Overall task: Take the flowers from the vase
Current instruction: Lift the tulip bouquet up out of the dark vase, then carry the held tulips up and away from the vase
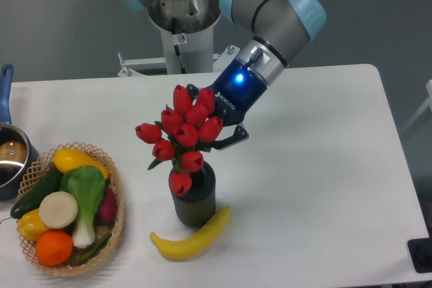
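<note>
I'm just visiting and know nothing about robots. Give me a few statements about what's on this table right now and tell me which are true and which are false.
1. The flowers are red. True.
2. The vase lies on its side. False: it stands upright.
3. A banana lies on the table in front of the vase. True.
4. The gripper is over the basket. False: it is at the flowers, behind the blooms.
5. The basket holds only oranges. False: it holds mixed fruit and vegetables.
</note>
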